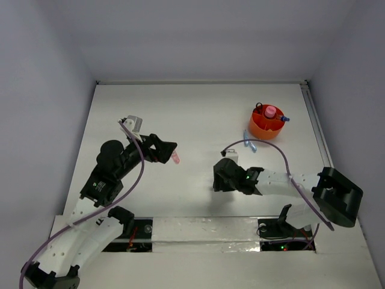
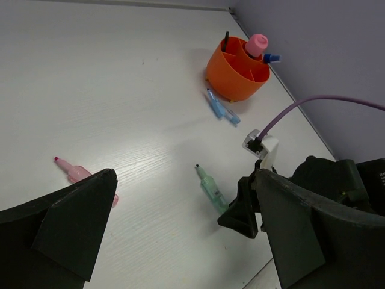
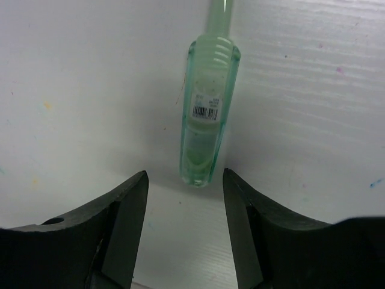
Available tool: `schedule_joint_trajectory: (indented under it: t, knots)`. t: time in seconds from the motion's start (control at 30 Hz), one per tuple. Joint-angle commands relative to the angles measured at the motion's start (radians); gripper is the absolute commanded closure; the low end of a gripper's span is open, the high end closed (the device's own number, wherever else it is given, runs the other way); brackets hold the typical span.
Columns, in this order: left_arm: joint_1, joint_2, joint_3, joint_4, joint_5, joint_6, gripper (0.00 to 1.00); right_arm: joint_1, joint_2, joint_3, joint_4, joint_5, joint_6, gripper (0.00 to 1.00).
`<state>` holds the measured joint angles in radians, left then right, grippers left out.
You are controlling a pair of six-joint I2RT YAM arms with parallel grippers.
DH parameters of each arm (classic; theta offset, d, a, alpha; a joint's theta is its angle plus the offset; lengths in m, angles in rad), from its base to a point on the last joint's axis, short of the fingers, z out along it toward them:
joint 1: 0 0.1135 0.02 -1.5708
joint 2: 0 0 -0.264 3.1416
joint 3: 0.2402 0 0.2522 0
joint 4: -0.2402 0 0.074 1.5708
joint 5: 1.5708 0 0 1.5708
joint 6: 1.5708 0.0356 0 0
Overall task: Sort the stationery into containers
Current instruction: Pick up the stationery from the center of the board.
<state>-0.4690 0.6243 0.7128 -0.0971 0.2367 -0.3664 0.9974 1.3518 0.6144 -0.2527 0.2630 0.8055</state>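
Pale grey-violet walls point(image 1: 198, 36) close around a white table point(image 1: 180, 108) whose top shows a faint wood grain and some tiny colour specks. The left gripper point(image 1: 167, 150) is spread wide and empty, near a pink pen point(image 1: 175, 159). The right gripper point(image 3: 185, 174) is open, with its jaws on both sides of the end of a green pen point(image 3: 204, 120), not touching it.

I judge the sorting partly done. The orange divided bowl point(image 1: 267, 123) at the far right holds a pink-capped bottle point(image 1: 271, 111), a blue-capped piece and something black, maybe scissors. Two blue pens point(image 1: 249, 143) lie just beside the bowl. With the green and the pink pen, they are left to sort.
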Motion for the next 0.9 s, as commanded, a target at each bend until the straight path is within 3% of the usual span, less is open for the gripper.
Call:
schedule_joint_trajectory:
  t: [0.0,0.2,0.23,0.3,0.37,0.43,0.63,0.87]
  knots:
    - [0.009,-0.011,-0.013,0.063,0.019,-0.032,0.01,0.017,0.069,0.008,-0.025,0.091,0.017,0.42]
    - [0.009,-0.006,-0.029,0.069,0.015,-0.057,0.01,0.017,0.121,0.038,-0.060,0.110,0.017,0.55]
    - [0.009,-0.006,-0.033,0.071,0.016,-0.065,0.01,0.026,0.127,0.039,-0.065,0.113,0.017,0.62]
    - [0.009,-0.008,-0.042,0.071,0.012,-0.078,0.01,0.026,0.130,0.050,-0.091,0.116,0.018,0.67]
    - [0.009,-0.012,-0.074,0.091,0.019,-0.117,0.04,0.038,0.119,0.061,-0.114,0.128,0.018,0.82]
    - [0.009,-0.006,-0.105,0.137,0.062,-0.152,0.07,0.049,0.074,0.088,-0.157,0.149,0.000,0.88]
    - [-0.043,0.051,-0.217,0.275,0.107,-0.247,0.27,0.049,-0.135,0.136,-0.111,0.150,-0.158,0.92]
    - [-0.091,0.138,-0.286,0.515,0.151,-0.339,0.39,0.049,-0.146,0.150,0.022,0.048,-0.235,0.92]
